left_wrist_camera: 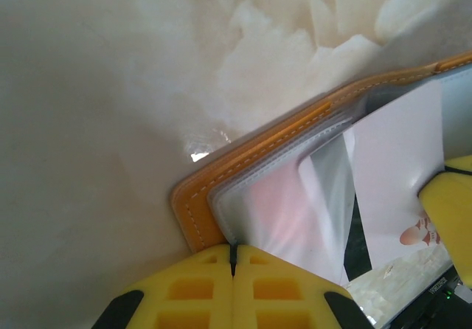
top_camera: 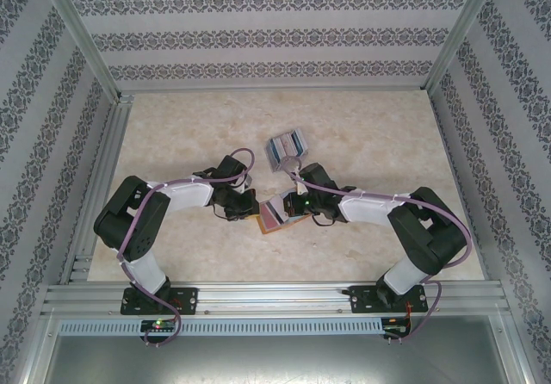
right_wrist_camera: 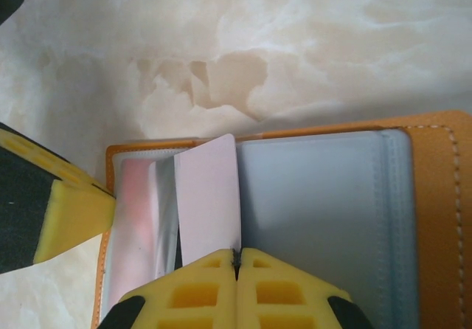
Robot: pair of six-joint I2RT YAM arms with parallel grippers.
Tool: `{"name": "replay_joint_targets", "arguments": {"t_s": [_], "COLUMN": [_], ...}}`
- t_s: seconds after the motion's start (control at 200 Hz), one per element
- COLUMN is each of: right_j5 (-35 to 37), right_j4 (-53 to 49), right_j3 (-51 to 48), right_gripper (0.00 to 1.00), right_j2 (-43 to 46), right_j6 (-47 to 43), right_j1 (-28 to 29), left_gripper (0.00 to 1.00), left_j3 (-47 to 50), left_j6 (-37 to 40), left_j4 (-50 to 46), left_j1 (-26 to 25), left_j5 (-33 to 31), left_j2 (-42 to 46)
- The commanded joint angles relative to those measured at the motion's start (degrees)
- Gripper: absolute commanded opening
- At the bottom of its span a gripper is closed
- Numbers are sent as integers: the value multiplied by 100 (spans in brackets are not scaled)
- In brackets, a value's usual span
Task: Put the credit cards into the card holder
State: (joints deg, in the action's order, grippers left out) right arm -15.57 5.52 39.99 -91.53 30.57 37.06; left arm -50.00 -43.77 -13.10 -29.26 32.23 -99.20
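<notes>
My right gripper [right_wrist_camera: 237, 262] is pinched shut on a pale credit card [right_wrist_camera: 209, 196] in the open card holder [right_wrist_camera: 436, 196] just ahead of it. My left gripper [left_wrist_camera: 233, 262], jaws together, clamps its corner.

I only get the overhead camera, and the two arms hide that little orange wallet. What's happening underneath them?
Observer: The card holder lies open, and the right gripper is shut on the corner of a pale card tilted over its clear sleeves.
Operator: What is the left one doing?
Observer: The left gripper is shut right at the holder's stitched corner; whether it pinches a sleeve I cannot tell.
Operator: Any card inside already?
Observer: A pinkish card shows through one clear sleeve.
</notes>
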Motion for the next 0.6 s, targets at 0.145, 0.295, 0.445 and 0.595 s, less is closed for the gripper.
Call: {"name": "replay_joint_targets", "arguments": {"t_s": [0.145,0.295,0.445,0.595], "right_j5": [719,603,699,828], "right_j4": [421,586,1016,1721], "right_j3": [-458,-591,-825,-1041], "right_gripper": [1,1,0,0], "right_j2": [430,538,579,341], "right_j6": [425,504,626,432], "right_j1": [75,20,21,7], "left_gripper": [3,3,3,3], "left_j3": [251,310,345,383], "left_j6": [-46,-89,-136,-136], "left_j4": [-140,-45,0,18], "left_j1": [-124,-126,-133,-136], "left_j5": [-370,-348,-345,-369], "left_j2": [-153,-142,-114,-109]}}
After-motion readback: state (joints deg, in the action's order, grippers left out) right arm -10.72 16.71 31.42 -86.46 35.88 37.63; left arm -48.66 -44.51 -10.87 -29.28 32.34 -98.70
